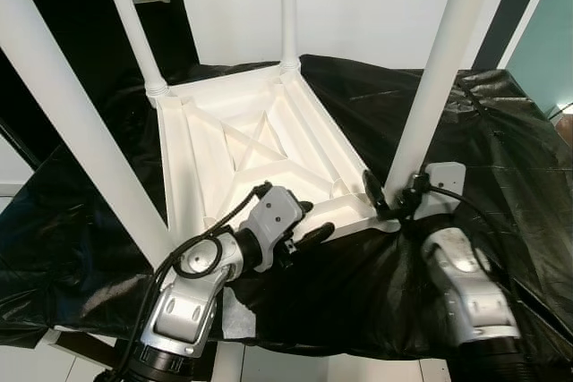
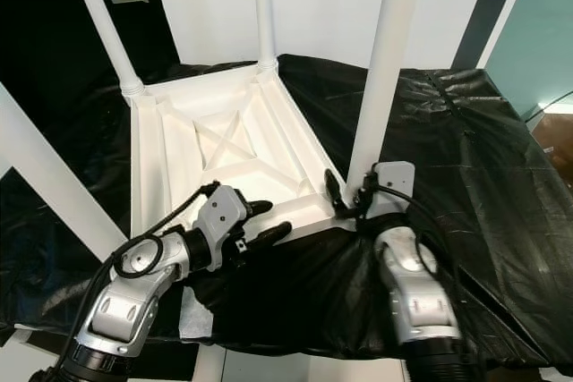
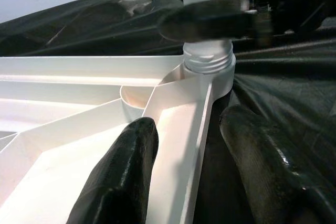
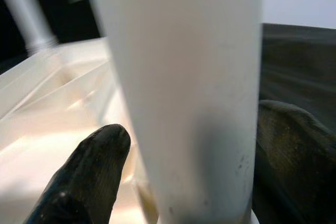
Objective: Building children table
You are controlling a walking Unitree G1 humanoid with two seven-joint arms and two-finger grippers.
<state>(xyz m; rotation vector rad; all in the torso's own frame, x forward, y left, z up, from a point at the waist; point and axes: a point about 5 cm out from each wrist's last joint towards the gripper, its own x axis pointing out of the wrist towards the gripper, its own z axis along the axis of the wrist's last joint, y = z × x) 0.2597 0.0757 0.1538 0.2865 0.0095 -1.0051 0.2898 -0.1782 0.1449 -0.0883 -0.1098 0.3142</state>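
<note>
A white plastic children's table (image 1: 260, 154) lies upside down on a work surface draped in black plastic sheeting (image 1: 501, 140), its ribbed underside facing up and four white legs standing in the corner sockets. The leg (image 1: 439, 78) at the near right corner rises straight up, its long axis vertical, and its threaded collar sits just above the socket. My right gripper (image 1: 389, 196) is at the base of this leg, one black finger on each side of it; the wrist view suggests they are clamped on it, though I cannot see the contact itself. My left gripper (image 1: 300, 225) straddles the tabletop's near edge, fingers (image 3: 123, 177) apart, one over the ribbed inside and one outside, pointing toward that same corner. The right arm is nearer. The other three legs stand well apart from it, and nothing blocks a twist of the leg.
</note>
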